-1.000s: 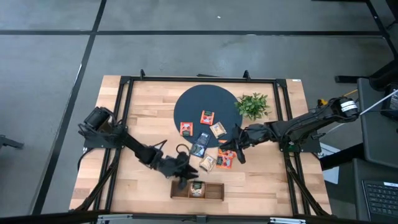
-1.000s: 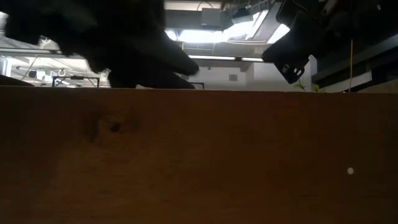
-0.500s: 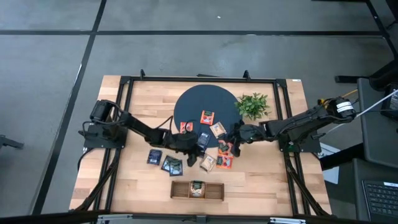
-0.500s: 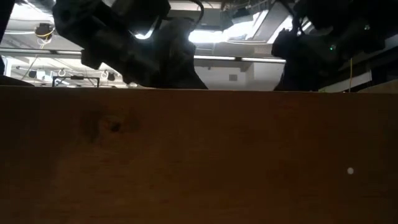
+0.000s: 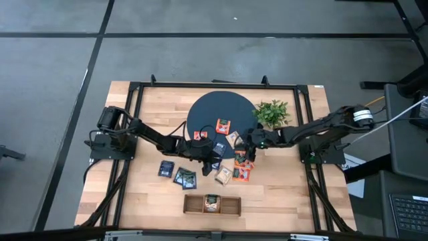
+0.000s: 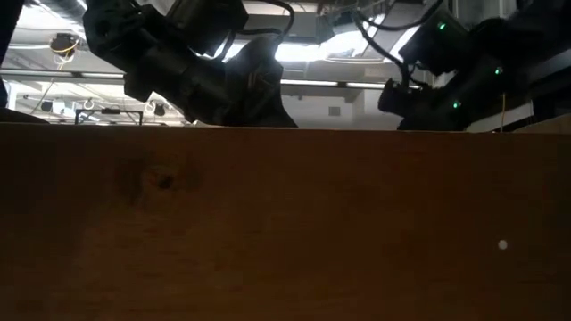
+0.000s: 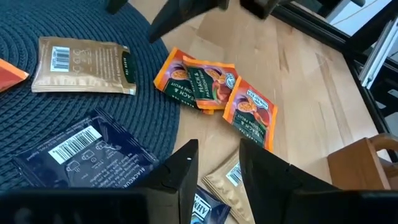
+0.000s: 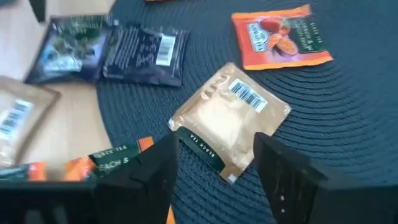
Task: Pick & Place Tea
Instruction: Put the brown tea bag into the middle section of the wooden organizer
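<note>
Left gripper (image 5: 212, 159), fingers apart, hangs over the navy sachet (image 7: 87, 155), its near edge hidden behind the fingers. Right gripper (image 5: 249, 148), fingers spread, sits above the beige sachet (image 8: 230, 118). Orange sachets (image 7: 214, 87) lie just beyond, one partly overlapped.

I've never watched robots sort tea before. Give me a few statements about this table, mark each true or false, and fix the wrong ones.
1. The narrow brown wooden tray holds one sachet. True.
2. The round dark woven mat is bare. False: several sachets lie on it.
3. The left claw is open. True.
4. The leafy green plant sits inside the tray. False: it stands beside the mat.
5. The right claw hovers over a beige square sachet. True.
</note>
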### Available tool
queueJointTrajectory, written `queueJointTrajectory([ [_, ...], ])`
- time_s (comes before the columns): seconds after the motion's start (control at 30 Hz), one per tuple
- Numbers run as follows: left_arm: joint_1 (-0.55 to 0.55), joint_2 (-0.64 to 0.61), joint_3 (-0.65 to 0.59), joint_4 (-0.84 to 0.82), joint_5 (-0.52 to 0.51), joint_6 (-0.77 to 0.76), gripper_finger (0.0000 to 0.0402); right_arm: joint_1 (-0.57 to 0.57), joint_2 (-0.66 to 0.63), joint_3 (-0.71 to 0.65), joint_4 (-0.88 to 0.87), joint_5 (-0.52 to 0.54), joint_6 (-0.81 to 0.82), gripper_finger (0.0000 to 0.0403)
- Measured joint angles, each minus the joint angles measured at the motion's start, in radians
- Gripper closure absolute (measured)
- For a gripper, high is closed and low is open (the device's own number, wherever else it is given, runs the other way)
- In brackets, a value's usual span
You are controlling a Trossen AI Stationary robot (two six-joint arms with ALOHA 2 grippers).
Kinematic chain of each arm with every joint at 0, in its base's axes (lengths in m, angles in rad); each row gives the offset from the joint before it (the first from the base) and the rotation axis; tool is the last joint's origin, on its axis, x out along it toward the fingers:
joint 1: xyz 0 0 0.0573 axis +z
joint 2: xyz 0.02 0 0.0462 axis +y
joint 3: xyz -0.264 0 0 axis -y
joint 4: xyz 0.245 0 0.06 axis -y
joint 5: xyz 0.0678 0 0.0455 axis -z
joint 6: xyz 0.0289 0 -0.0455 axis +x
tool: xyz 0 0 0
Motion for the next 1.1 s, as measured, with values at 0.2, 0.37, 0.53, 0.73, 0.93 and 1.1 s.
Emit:
queueJointTrajectory([
  [0.2,0.005,0.000,0.000,0.000,-0.002,0.013,0.0288,0.000,0.092,0.001,0.087,0.000,-0.124,0.0194],
  [0.37,0.005,0.000,0.000,0.000,-0.007,0.026,0.0288,-0.007,0.141,0.033,0.104,0.007,-0.182,0.0196],
  [0.53,0.004,0.000,0.000,0.000,-0.019,0.026,0.0288,-0.042,0.181,0.084,0.097,0.008,-0.193,0.0196],
  [0.73,0.004,0.000,0.001,0.000,-0.019,0.026,0.0288,-0.096,0.218,0.168,-0.095,-0.041,-0.148,0.0196],
  [0.93,0.004,0.000,0.001,0.000,-0.023,0.026,0.0288,-0.113,0.251,0.193,-0.102,-0.101,-0.128,0.0196],
  [1.1,0.004,0.000,0.001,0.000,-0.023,0.026,0.0288,-0.113,0.257,0.194,-0.103,-0.100,-0.115,0.0196],
])
